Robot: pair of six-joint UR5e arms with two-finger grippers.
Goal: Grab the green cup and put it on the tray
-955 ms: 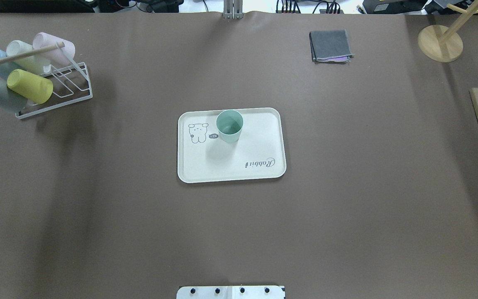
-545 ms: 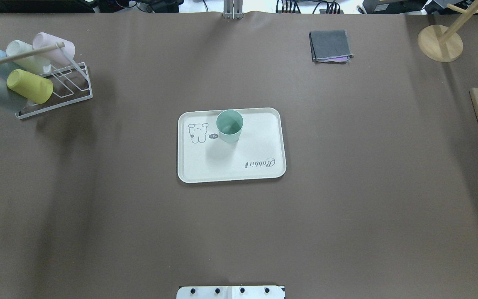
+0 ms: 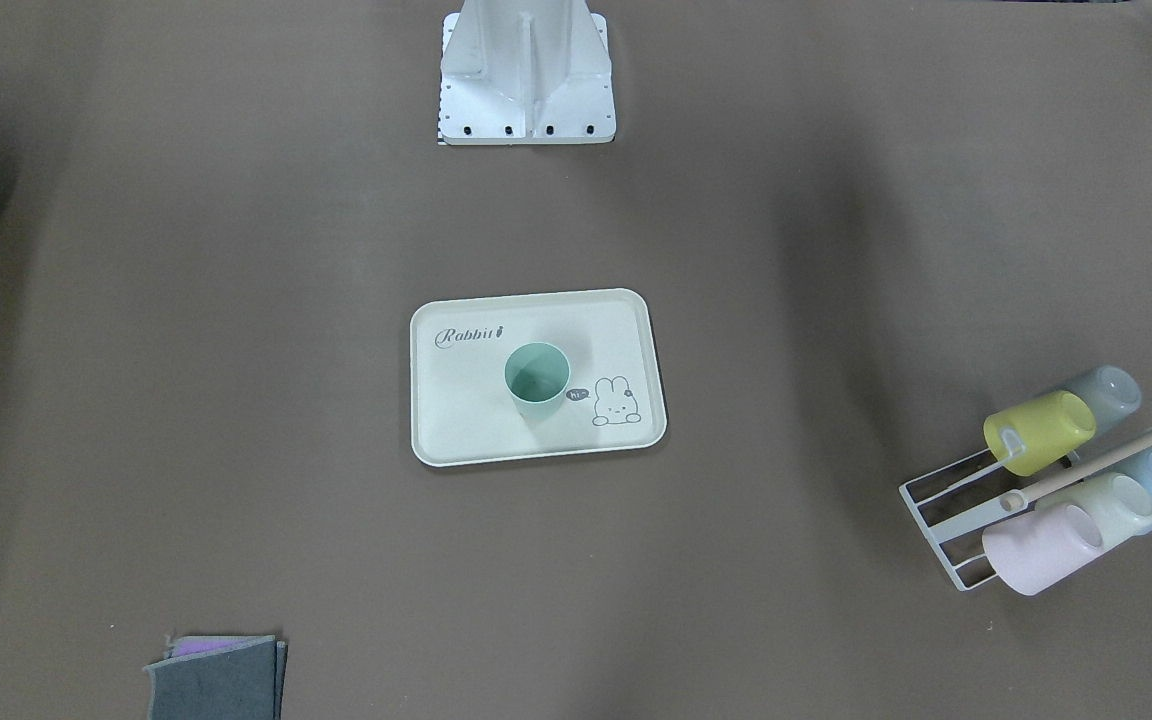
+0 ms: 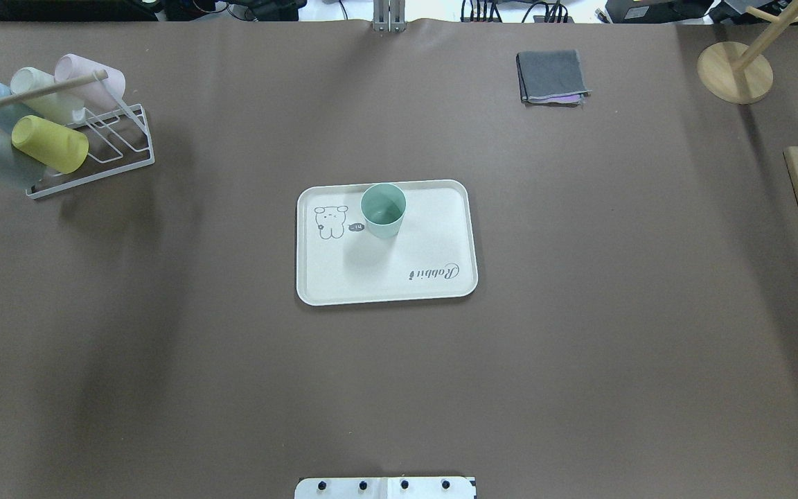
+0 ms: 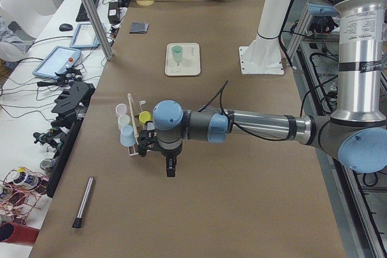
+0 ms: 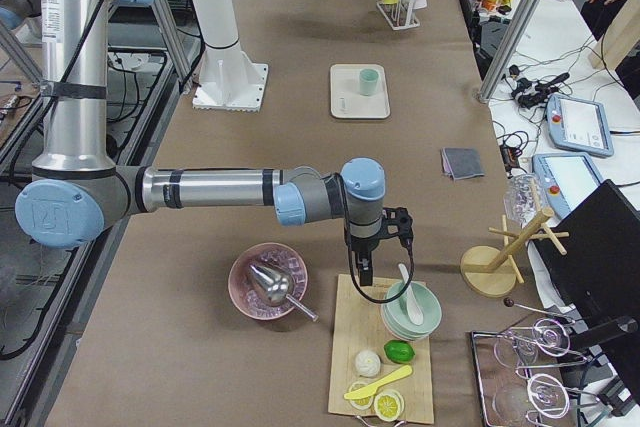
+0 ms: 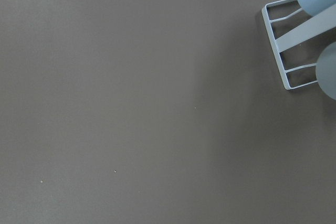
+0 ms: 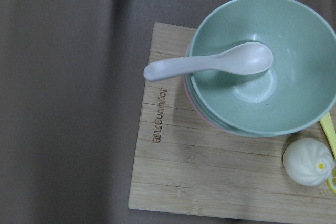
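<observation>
Green cup (image 4: 383,210) upright on tray (image 4: 440,235), beside its bunny drawing (image 4: 331,222). Probably light, stiff, matte plastic; best pinched across one wall near rim. Left gripper (image 5: 170,169), right gripper (image 6: 361,274) well off tray; openness impossible to tell.

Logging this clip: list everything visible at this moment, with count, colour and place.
green cup: one, mint green, upright on the tray
tray: one, cream, table centre
rack cups: five, pink, pale green, blue, grey, yellow-green, tilted on the wire rack
wire rack: one, white, far left corner
folded cloth: one, grey, far edge
wooden stand: one, light wood, far right corner
wooden board: one, light wood, right end
stacked bowls: at least two, green over pink, on the board
spoon: one, white, in the top bowl
bun: one, white, on the board
left gripper: one, dark, above the table beside the wire rack, jaws unclear
right gripper: one, dark, above the board, jaws unclear
</observation>
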